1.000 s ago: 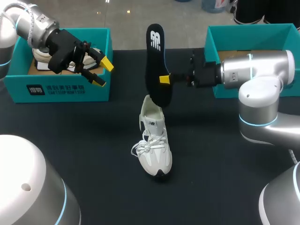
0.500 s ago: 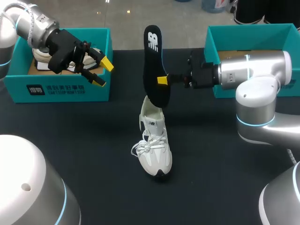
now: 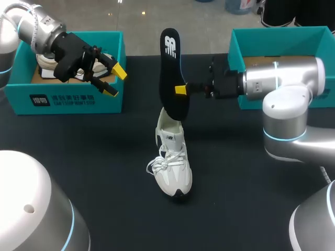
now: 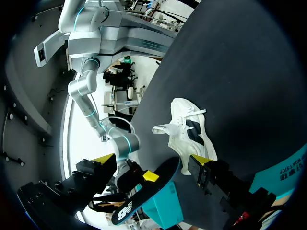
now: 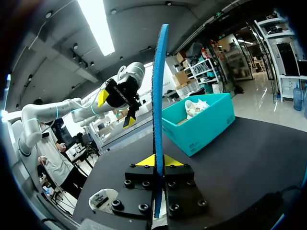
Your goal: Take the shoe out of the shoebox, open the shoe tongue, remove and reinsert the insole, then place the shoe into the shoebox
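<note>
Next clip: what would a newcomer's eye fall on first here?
First, the black insole, which stands upright over the table's middle. It is pinched in the right pincer, and its lower end is at the heel opening of the white shoe on the dark table. Next, the left pincer, open, hovers over the front of the teal shoebox at the table's left rear.

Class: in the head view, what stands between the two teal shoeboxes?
The black insole, upright in the right pincer, its lower end over the heel of the white shoe; the head view shows it.
</note>
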`<state>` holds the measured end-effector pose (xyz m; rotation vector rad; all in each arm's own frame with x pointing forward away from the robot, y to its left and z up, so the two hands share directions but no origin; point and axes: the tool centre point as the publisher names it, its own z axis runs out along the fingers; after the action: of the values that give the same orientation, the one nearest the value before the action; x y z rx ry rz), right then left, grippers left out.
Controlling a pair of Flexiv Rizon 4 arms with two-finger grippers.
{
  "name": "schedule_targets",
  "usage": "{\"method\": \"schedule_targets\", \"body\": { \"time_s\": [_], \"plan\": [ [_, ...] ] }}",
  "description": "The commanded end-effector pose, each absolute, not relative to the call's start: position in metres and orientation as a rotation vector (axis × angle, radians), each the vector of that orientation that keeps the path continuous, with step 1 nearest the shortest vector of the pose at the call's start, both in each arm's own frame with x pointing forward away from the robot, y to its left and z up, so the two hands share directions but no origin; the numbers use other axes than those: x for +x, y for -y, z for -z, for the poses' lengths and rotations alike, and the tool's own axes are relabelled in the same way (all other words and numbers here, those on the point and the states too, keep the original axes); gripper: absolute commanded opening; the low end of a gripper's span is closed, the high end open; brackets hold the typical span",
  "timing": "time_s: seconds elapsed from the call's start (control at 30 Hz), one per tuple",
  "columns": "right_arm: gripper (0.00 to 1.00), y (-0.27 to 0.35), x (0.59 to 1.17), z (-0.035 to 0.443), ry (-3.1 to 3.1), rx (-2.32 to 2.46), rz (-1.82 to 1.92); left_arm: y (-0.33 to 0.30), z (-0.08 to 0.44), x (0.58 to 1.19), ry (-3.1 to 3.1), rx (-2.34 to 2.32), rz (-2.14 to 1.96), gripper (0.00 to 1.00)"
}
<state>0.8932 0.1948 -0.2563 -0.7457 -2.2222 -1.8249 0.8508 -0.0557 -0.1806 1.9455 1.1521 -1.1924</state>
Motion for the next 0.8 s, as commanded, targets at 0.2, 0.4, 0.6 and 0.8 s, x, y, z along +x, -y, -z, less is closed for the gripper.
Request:
{"method": "schedule_targets", "body": {
  "time_s": [0.2,0.4,0.6,0.8],
  "plan": [
    [0.00,-0.211,0.891,0.270,2.185,-0.754,1.837,0.055,0.180,0.850,-1.153,1.950,1.189,1.00],
    [0.00,-0.220,0.892,0.278,2.164,-0.751,1.825,0.055,0.180,0.850,-1.153,1.950,1.189,1.00],
    [0.00,-0.223,0.893,0.282,2.137,-0.762,1.830,0.055,0.180,0.850,-1.153,1.950,1.189,1.00],
    [0.00,-0.222,0.892,0.288,2.078,-0.800,1.817,0.055,0.180,0.850,-1.153,1.950,1.189,1.00]
  ]
}}
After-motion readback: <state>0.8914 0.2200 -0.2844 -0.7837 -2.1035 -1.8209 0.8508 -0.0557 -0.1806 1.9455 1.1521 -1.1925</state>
